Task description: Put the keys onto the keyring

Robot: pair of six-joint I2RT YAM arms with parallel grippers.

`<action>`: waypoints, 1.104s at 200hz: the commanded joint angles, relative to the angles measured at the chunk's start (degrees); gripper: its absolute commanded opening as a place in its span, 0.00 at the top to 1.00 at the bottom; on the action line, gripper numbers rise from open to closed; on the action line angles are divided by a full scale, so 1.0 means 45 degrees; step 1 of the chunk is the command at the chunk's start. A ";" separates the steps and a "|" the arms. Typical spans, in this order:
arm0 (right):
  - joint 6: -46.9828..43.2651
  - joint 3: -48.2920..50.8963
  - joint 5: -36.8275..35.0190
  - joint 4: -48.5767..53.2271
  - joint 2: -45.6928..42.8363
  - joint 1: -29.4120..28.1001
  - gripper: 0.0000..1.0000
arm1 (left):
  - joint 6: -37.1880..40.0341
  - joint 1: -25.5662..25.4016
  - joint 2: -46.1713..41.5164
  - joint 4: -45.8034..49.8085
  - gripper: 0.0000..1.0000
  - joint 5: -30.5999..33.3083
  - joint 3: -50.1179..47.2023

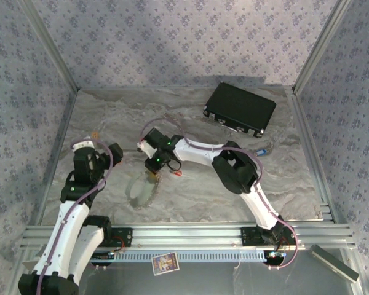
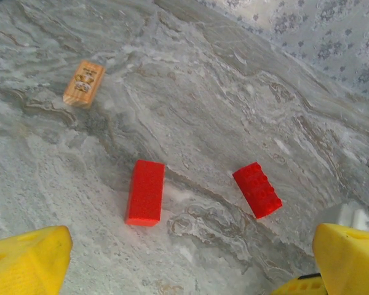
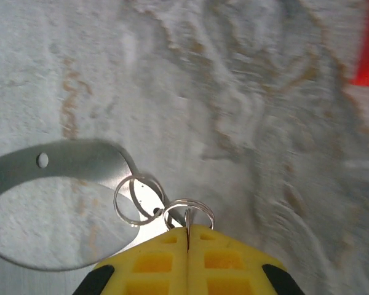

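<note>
right claw clamped on wire loop (linked to keyring), left claw apart, red blocks on table ahead

Bare table around red blocks; black box far right

Legible text, numbers, brands: none can be read.

Print-bearing items noted:

1. Small card, at the near edge of the table, between the two arm bases. Coloured picture inside a pale border; any wording is too small to read.

2. Tan block, lying flat on the table toward its left edge. Dark printed marks on its top face, possibly figures or characters; blurred, not readable.

3. Black box, far right corner of the table. Pale spots along its near rim; cannot tell whether they are signs.
</note>
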State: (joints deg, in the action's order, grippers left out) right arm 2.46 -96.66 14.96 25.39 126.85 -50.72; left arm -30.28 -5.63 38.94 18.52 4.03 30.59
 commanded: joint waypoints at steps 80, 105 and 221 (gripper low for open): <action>0.0920 0.0887 0.0434 -0.1166 -0.1118 0.1548 0.57 | -0.1296 0.0050 0.0708 0.3759 0.02 -0.2887 0.0605; 0.1512 0.1880 0.0442 -0.2004 -0.2094 0.1913 0.54 | -0.1813 -0.0197 0.1161 0.4438 0.03 -0.3780 0.0547; 0.2481 0.5831 -0.1541 -0.3245 -0.6762 0.2278 0.54 | -0.7731 -0.6357 0.1642 0.6236 0.17 -0.1233 0.0293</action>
State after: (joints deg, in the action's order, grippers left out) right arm 11.44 -73.06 10.24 12.56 98.87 -40.73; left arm -55.68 -29.08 45.21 43.03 -4.27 32.84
